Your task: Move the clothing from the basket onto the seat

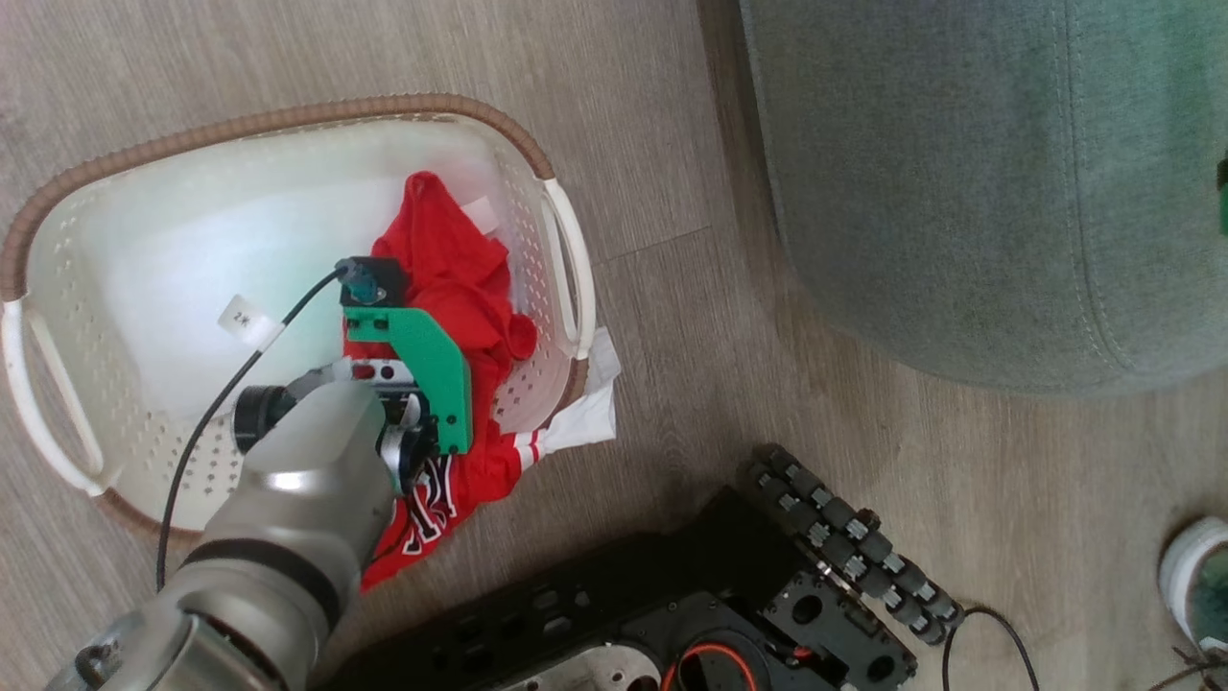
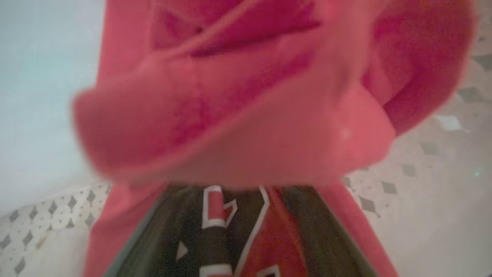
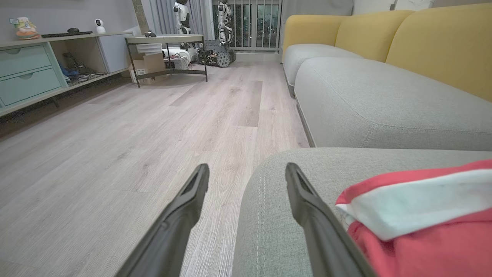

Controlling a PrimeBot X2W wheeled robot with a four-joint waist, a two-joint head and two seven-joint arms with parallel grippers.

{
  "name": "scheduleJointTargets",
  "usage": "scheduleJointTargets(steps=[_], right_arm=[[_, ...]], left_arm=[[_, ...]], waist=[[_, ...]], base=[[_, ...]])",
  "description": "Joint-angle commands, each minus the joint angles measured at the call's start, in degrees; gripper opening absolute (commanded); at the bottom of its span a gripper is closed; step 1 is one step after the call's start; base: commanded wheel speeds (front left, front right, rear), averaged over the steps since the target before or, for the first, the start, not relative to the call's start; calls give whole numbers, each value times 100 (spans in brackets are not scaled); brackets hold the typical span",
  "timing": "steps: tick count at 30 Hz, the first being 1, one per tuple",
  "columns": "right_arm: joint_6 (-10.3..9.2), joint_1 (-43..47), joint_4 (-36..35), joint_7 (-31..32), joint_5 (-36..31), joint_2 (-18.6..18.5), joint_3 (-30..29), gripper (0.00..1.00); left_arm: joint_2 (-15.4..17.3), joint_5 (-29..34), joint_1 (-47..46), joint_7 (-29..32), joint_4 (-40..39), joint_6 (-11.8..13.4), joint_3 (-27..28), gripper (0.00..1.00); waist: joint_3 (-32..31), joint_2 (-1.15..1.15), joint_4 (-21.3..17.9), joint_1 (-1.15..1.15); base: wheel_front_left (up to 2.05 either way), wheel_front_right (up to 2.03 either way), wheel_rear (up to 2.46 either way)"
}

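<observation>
- The pale grey forearm (image 1: 288, 480) is down in the oval cream plastic basket with the brown rim (image 1: 240, 123). Its green bracket (image 1: 432, 369) and wrist camera cover the left gripper (image 2: 242, 204) from above.
- The left wrist view is a blur, with a fold of red cloth right up against the lens. The dark fingers merge with the black lettering at the bottom, so their outline is hard to pick out.
- That gripper's jaws stand spread wide; whether any cloth is pinched cannot be told.
- The bright red garment with black-and-white lettering (image 1: 460, 278) sits bunched against the basket's right wall. It spills over the near rim, with the lettering and white trim hanging outside onto the wooden floor (image 1: 672, 336).
- The right gripper (image 3: 246, 167) is wide open with nothing between its fingers, poised at the rounded corner of the grey-green fabric seat cushion (image 3: 269, 215).
- The red garment with a broad white stripe (image 3: 423, 246) lies on that seat, just beside the right-hand finger and cut off by the frame edge.
- In the head view the seat sits well apart from the basket, across bare floor, with its far side out of frame.
- At the bottom is the robot's black base (image 1: 624, 614). A white pot (image 1: 1194, 576) is half cut off at the lower right.
</observation>
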Motion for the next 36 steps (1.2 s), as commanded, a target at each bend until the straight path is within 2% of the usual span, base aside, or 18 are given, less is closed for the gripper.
scheduleJointTargets(steps=[1,2,3,4,5,11,15,31,36], right_arm=[[-1,120,-177,-36,-11,-68,-1,100],[-1,120,-180,-36,-12,-65,-7,100],[-1,122,-179,-36,-14,-63,-13,100],[-1,124,-176,-36,-16,-60,-16,100],[-1,124,-169,-36,-18,-56,-16,100],[-1,119,-113,-36,-35,-20,29,100],[-1,179,-49,-36,-73,-18,32,100],[-1,1172,379,-36,-313,-33,83,100],[-1,1443,456,-36,-395,-27,138,100]], left_arm=[[-2,-21,90,-25,-34,34,28,100],[-2,-36,77,-68,-29,47,22,86],[-2,-52,71,-99,-24,49,13,38],[-2,-67,66,-118,-18,45,1,16],[-2,-91,67,-123,-14,22,-5,0],[-2,-191,82,-232,-15,-122,-81,0],[-2,-313,188,-393,-158,-217,-125,0],[-2,-745,1135,-1688,-730,-822,-581,0],[-2,-801,1274,-2030,-839,-937,-682,0]], waist=[[10,0,-4,0],[16,0,-2,0],[18,0,0,0],[19,0,2,0],[17,0,4,0],[-131,0,41,0],[-466,0,137,0],[-2938,0,693,0],[-3417,0,843,0]], base=[[0,0,0],[0,0,0],[0,0,0],[0,0,0],[0,0,0],[0,0,0],[0,0,0],[0,0,0],[0,0,0]])
